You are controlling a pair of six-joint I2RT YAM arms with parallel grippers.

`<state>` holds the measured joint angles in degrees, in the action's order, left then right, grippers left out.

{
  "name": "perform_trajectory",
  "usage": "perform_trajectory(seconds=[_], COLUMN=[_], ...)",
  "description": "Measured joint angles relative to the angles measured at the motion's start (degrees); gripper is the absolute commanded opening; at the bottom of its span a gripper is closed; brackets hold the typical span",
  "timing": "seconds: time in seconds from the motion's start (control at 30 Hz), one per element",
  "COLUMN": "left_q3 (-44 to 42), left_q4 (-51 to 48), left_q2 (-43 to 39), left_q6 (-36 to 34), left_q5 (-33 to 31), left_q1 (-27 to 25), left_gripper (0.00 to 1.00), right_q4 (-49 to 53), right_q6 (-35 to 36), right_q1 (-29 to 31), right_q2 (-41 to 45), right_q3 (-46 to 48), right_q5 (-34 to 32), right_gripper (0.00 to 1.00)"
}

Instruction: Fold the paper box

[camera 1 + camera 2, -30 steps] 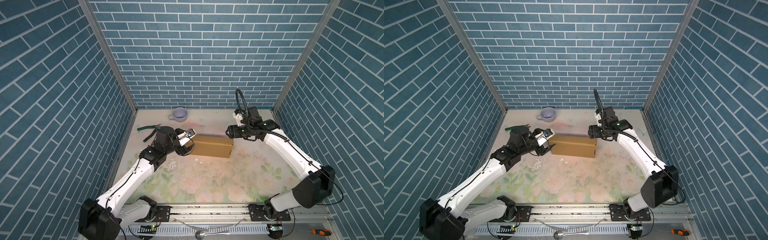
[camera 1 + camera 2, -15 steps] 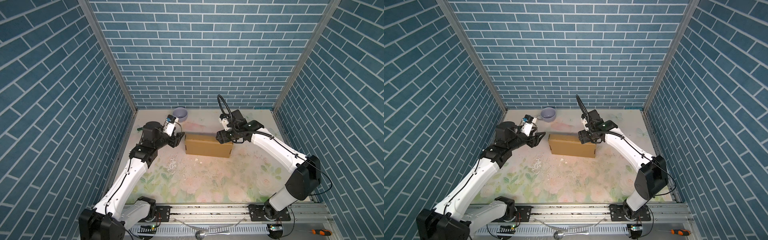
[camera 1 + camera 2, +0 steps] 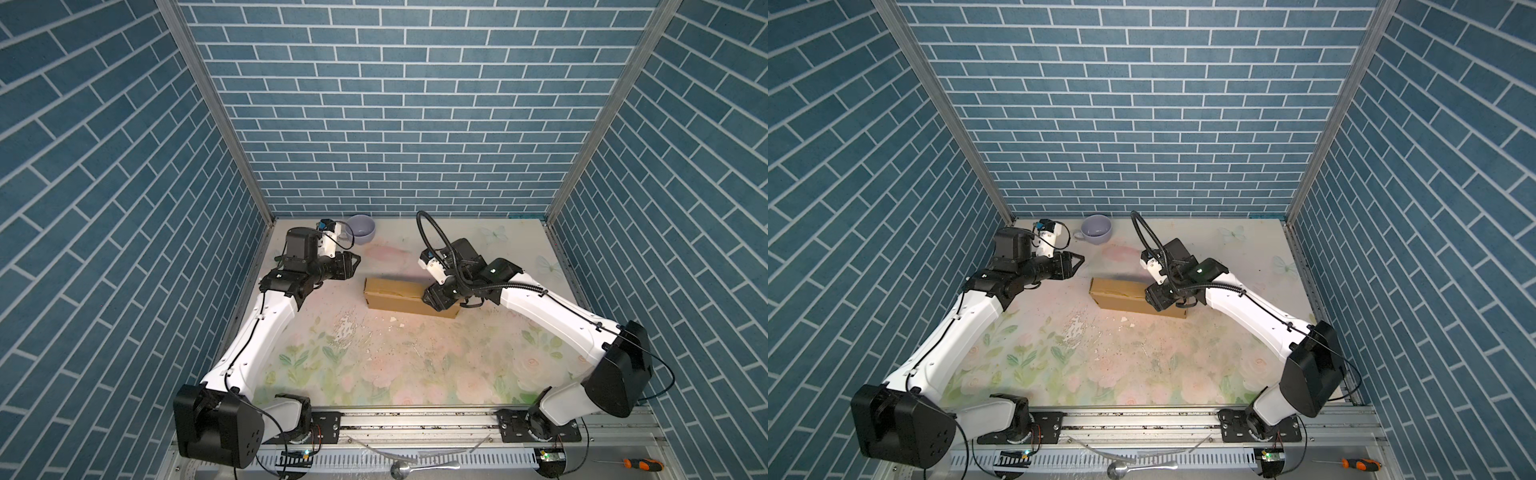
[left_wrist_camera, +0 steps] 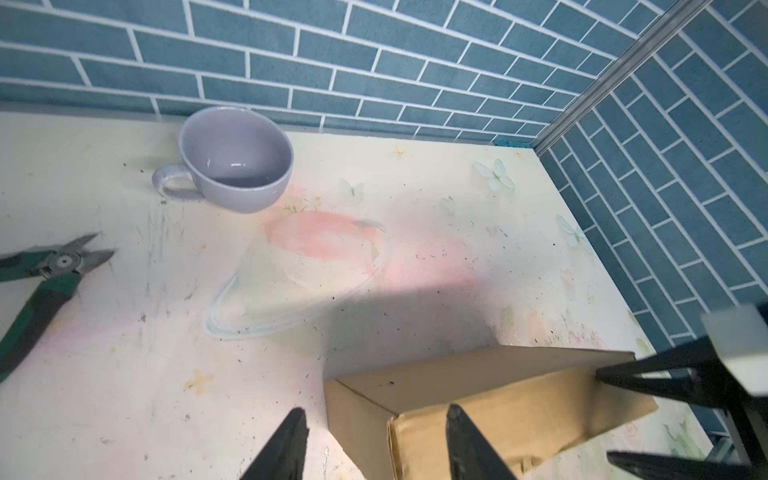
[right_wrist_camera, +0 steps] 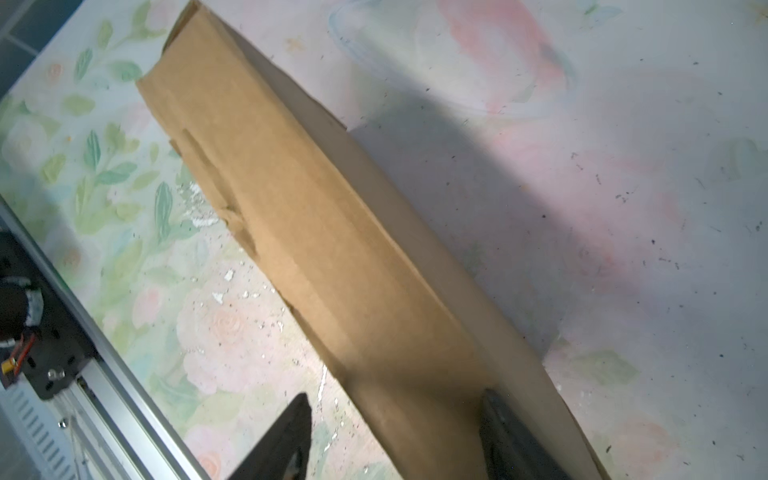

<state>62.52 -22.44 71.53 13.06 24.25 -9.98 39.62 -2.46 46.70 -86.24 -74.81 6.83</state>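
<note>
the paper box (image 3: 390,293) is matt cardboard, the cup (image 4: 249,197) glossy.

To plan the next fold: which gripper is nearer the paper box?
Right. The right gripper is at the paper box, jaws astride its right end; the left gripper hangs apart, beyond its left end.

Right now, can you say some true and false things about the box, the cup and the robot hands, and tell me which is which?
The paper box sits on the table: true.
The lilac cup lies on its side: false, it stands upright.
The left gripper holds the paper box: false, its jaws are open and hold nothing.
The right gripper is over the paper box: true.
Green pliers lie on the table: true.
</note>
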Motion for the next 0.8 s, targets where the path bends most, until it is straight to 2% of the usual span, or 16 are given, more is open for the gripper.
perform_trajectory(seconds=[0.2,0.4,0.5,0.67,0.8], left_q3=[-0.68,-2.73,-4.22,-9.60,-15.54], left_q4=[-1.44,-3.91,-4.33,-3.48,-2.01], left_q2=[0.35,-0.98,-1.99,-2.60,-1.84], left_q6=[1.90,2.03,2.49,5.18,7.91], left_q5=[0.02,-0.85,-1.53,-2.84,-3.78], left_q1=[0.00,0.00,0.00,0.00,-0.02], left_gripper=[0.56,0.58,0.60,0.64,0.66], right_q4=[0.61,2.14,1.46,0.39,-3.80], right_q6=[0.98,0.09,-3.45,-14.75,-22.97], right_q1=[8.94,8.57,3.80,-11.13,-14.93], right_q2=[0.04,3.63,6.71,5.03,2.82], right_q3=[6.12,9.25,9.18,9.35,11.89], right_q5=[-2.12,-1.31,-0.31,2.45,6.73], right_gripper=[0.66,0.75,0.75,0.74,0.74])
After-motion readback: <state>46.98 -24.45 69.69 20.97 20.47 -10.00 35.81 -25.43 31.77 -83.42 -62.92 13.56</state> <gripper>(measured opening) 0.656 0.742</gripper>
